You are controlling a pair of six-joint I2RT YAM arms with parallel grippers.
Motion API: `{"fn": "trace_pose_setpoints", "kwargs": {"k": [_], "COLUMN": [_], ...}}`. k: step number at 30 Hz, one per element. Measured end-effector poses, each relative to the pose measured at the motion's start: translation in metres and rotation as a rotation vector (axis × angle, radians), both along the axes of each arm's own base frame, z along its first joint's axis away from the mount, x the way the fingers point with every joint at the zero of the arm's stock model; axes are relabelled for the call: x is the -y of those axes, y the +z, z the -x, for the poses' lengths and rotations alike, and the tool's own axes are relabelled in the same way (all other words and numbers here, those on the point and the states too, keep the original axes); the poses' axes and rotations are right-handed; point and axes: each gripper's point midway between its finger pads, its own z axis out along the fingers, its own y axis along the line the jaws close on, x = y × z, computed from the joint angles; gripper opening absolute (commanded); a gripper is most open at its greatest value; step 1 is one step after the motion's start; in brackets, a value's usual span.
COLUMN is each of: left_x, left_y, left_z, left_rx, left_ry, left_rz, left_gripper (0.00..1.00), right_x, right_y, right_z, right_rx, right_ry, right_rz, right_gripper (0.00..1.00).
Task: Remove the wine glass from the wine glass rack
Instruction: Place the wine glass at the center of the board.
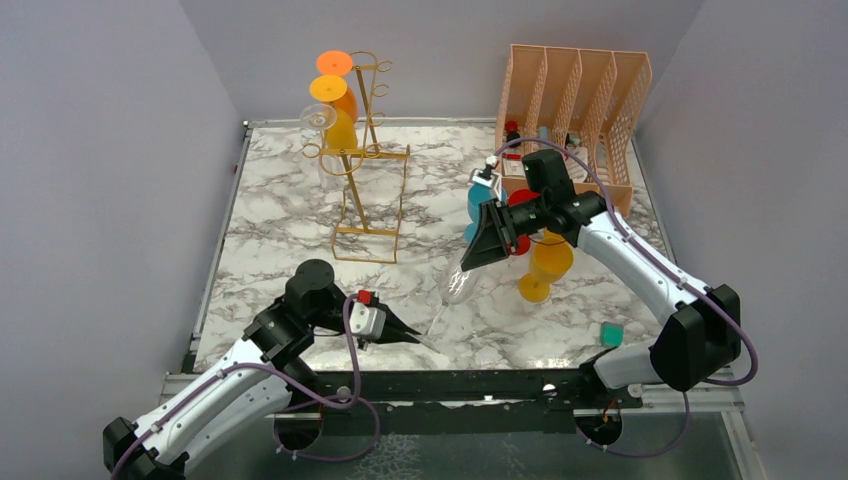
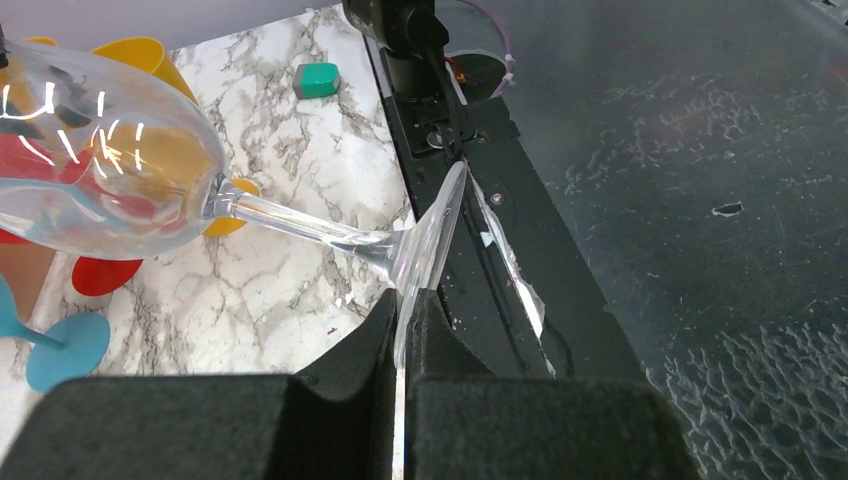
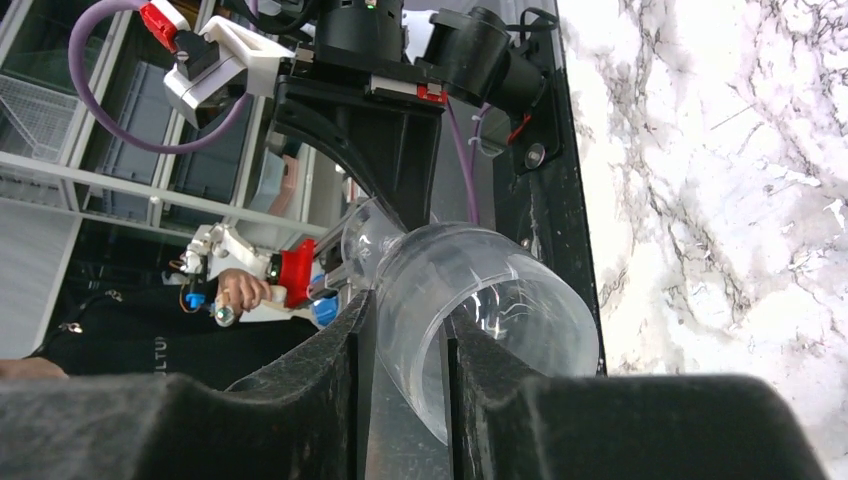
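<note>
Left gripper (image 1: 412, 339) (image 2: 405, 300) is clenched on the foot of the clear wine glass (image 1: 457, 283) (image 2: 100, 160) (image 3: 480, 300). In its wrist view the thin disc stands edge-on between the two fingers (image 2: 365, 340), and the stem runs off toward 10 o'clock to the bowl. Right gripper (image 1: 467, 264) (image 3: 403, 300) is at the bowl of the same glass, its fingers still part open and not yet clamped on it. The glass therefore hangs tilted in the air between both arms, bowl toward 1 o'clock and foot toward 7 o'clock. It sits a little to 5 o'clock of the middle of the marble table (image 1: 290, 220). By size, the peach lattice file organiser (image 1: 575, 100) comes next, standing at 1 o'clock against the back edge. The gold wine glass rack (image 1: 372, 190) stands upright at 11 o'clock, well apart from the held glass. Orange and yellow glasses (image 1: 340, 110) hang on its upper hooks, with another clear glass (image 1: 320, 118) just beside them on the 9 o'clock side. At about 3 o'clock, close to the right arm, sits a cluster of coloured glasses: a yellow glass (image 1: 550, 258) (image 2: 140, 60), a red glass (image 1: 521, 198) (image 2: 100, 275) and a teal glass (image 1: 478, 200) (image 2: 70, 345); how each one stands I cannot tell. Smallest is a teal block (image 1: 611, 334) (image 2: 318, 80), lying at 4 o'clock near the front edge, apart from everything else.
</note>
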Motion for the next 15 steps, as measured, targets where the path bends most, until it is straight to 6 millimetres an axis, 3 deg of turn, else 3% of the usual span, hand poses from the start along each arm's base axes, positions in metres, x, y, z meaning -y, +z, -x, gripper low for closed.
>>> {"fn": "trace_pose_setpoints", "kwargs": {"k": [2,4,7,12,15], "left_x": [0.000,0.000,0.001,0.001,0.001], "left_y": [-0.001,-0.003,-0.005,-0.008,-0.010], "left_z": [0.000,-0.001,-0.003,-0.003,-0.004], "left_rx": [0.007,0.007,0.009,0.024,0.040], "left_ry": [0.000,0.005,0.008,0.006,0.004], "left_rz": [-0.003,-0.008,-0.015,-0.021,-0.024], "left_gripper": [0.00,0.00,0.00,0.00,0.00], "right_x": [0.001,0.001,0.001,0.003,0.006], "right_y": [0.000,0.000,0.000,0.002,0.006], "right_z": [0.001,0.002,0.003,0.007,0.012], "right_rx": [-0.007,-0.012,-0.011,-0.044,-0.086], "right_ry": [0.005,0.009,0.014,0.032,0.056], "right_rz": [-0.004,-0.006,-0.011,-0.022,-0.034], "right_gripper": [0.40,0.40,0.30,0.02,0.01]}}
